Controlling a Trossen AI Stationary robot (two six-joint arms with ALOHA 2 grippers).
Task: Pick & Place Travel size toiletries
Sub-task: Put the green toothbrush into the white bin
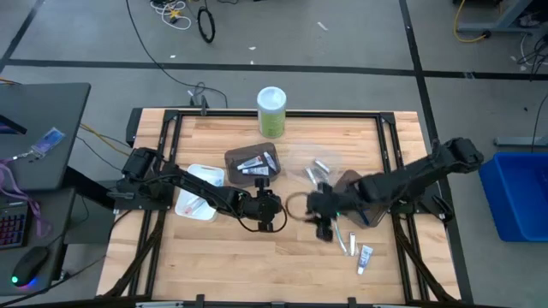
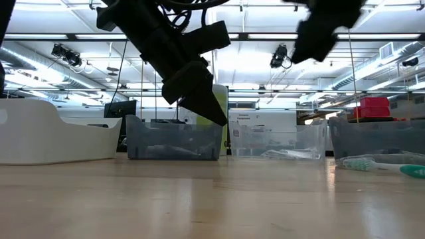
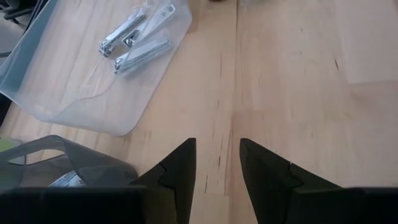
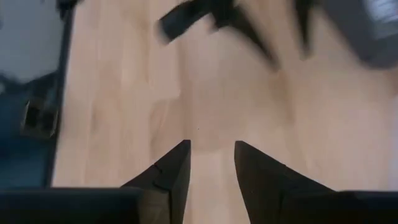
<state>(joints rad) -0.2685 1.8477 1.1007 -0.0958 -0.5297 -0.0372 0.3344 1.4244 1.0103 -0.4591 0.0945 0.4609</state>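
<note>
Your left gripper point(image 3: 217, 163) and right gripper point(image 4: 212, 163) hovered mid-table, fingers slightly spread and empty, likely between picks. The small white tubes and one toothbrush lay loose near your right gripper, unsorted.

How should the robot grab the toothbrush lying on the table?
Best by the middle of its handle, coming straight down from above. The toothbrush lies flat on the wooden table, long and slim, so fingers should straddle its thin width. The right hand, open and empty, hangs nearest it.
</note>
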